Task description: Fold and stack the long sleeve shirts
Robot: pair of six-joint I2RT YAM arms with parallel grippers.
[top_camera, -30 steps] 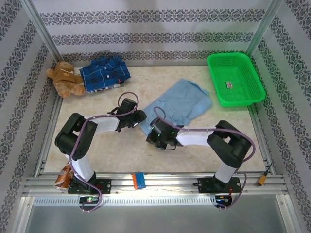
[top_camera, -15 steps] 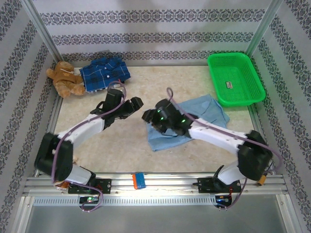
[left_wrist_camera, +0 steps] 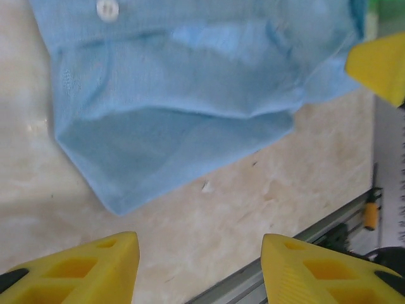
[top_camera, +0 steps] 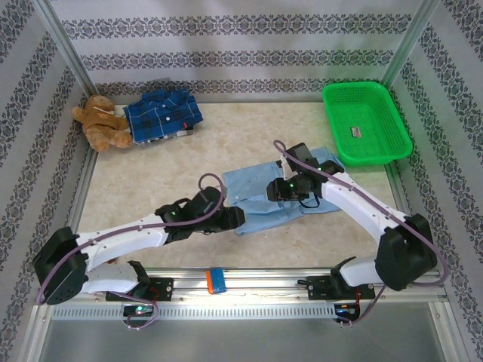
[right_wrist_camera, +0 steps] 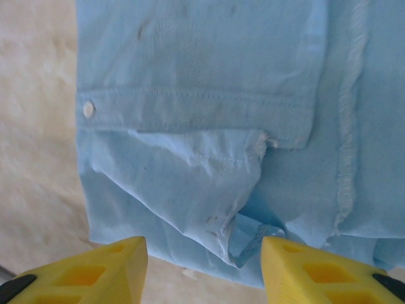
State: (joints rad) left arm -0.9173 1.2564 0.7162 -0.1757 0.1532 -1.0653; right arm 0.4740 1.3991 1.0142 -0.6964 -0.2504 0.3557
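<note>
The light blue shirt [top_camera: 260, 194] lies roughly folded at the table's middle, its lower corner and a white button showing in the left wrist view [left_wrist_camera: 183, 95]. The dark blue plaid shirt [top_camera: 162, 113] rests folded at the back left. My left gripper [top_camera: 235, 219] hovers open over bare table just beside the light blue shirt's near left corner, nothing between its fingers [left_wrist_camera: 200, 269]. My right gripper [top_camera: 275, 190] hangs open above the middle of that shirt, looking down on its rumpled hem and placket [right_wrist_camera: 209, 158], its fingertips [right_wrist_camera: 202, 272] apart and empty.
A brown teddy bear [top_camera: 99, 122] sits at the back left against the plaid shirt. A green plastic basket [top_camera: 365, 123] stands at the back right. A small orange and blue object [top_camera: 216, 280] lies on the front rail. Bare marble table [top_camera: 151, 181] spreads left of the shirt.
The light blue shirt now lies less slanted across the table. My left gripper swung from the table's middle to the shirt's near left corner. My right gripper moved right and let the cloth go.
</note>
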